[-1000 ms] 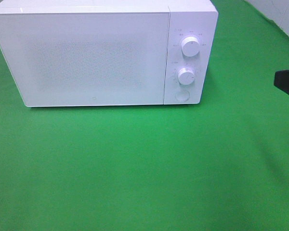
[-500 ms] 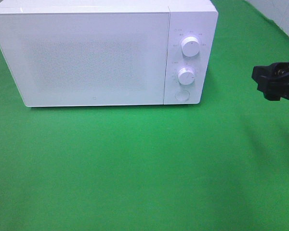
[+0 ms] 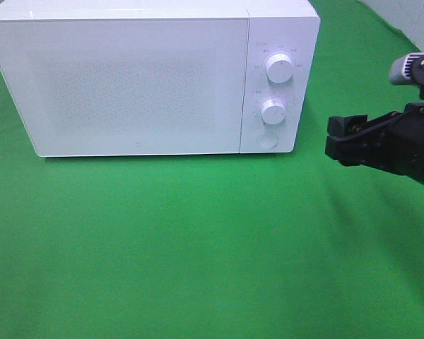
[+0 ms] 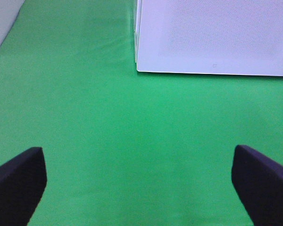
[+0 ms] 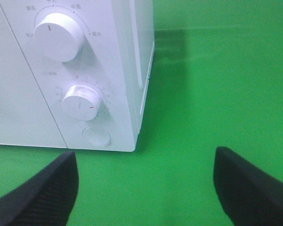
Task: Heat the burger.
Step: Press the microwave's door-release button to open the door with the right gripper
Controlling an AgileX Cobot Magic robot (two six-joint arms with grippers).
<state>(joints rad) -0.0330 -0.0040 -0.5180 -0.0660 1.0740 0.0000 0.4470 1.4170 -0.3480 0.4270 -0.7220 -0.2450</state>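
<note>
My right pincer point(image 3: 331, 139), spread and empty, has come in from the right edge toward the closed microwave point(image 3: 127, 85); I judge its door must open next.

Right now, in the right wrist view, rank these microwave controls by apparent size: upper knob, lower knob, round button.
1. upper knob, largest.
2. lower knob, somewhat smaller, though the camera angle may account for part of that.
3. round button, clearly smallest.
</note>
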